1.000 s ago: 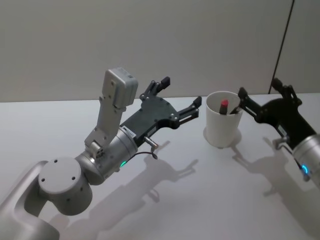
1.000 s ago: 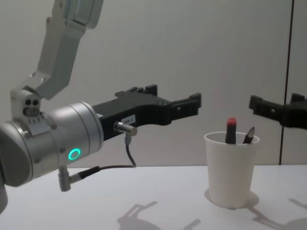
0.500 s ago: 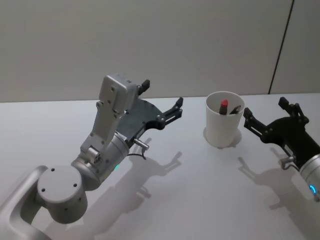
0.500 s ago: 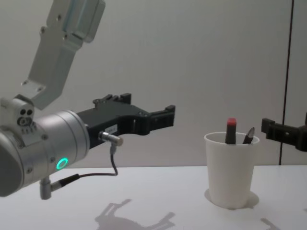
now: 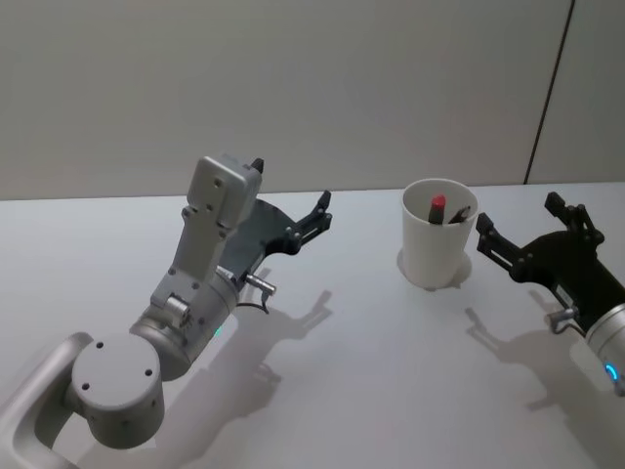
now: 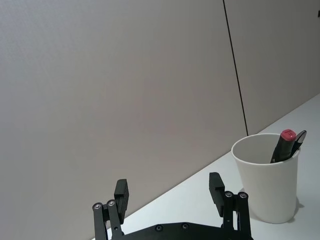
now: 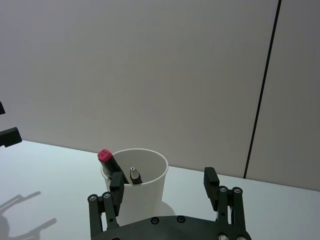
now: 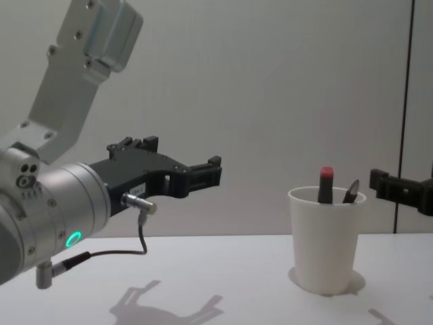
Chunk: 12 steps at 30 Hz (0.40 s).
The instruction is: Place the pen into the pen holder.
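pen already in the cup, both grippers clear

plain grey wall behind, white table (image 5: 391,391) underneath. pen holder (image 5: 437,234) stands upright on the table, and the pen (image 5: 437,207) with the red cap sits inside it, leaning against the wall with the cap poking above the rim. a second dark tip (image 8: 351,191) shows beside it in the cup; can't tell if that's a clip or another pen.

right gripper (image 5: 516,234) is just beside the cup on its right, fingers spread, nothing between them. in the right wrist view the cup sits straight ahead of the fingers, slightly toward one finger. left gripper (image 5: 288,200) hangs well apart to the cup's left, fingers also spread and empty; the cup lies ahead of it and off to one side.

judgement: pen's long axis is near vertical inside the cup, so placement looks done. right arm is the nearer one; any coming move is probably just a retreat, and it should go away from the cup so it doesn't clip the rim.
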Tool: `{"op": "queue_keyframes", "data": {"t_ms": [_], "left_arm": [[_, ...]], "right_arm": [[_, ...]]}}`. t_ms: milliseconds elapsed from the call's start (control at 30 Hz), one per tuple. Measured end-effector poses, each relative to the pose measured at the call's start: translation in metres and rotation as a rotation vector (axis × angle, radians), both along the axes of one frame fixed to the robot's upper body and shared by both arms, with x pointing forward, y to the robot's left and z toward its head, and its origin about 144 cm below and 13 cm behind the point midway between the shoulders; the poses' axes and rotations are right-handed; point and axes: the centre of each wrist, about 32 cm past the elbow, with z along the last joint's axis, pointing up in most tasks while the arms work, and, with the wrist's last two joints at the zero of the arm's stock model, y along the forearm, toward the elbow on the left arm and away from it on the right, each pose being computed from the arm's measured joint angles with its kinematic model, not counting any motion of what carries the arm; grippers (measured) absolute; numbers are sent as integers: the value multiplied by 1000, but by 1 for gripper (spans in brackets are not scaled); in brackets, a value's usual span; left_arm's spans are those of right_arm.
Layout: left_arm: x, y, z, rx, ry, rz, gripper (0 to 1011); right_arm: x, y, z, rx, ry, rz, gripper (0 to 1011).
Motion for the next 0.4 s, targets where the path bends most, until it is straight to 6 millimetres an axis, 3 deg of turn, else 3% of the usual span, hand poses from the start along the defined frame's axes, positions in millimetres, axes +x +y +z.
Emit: {"op": "queue_keyframes", "data": {"t_ms": [400], "left_arm": [[0, 0, 0, 1, -1, 5, 1001]], "right_arm": [[0, 0, 0, 0, 0, 1, 1002]]}}
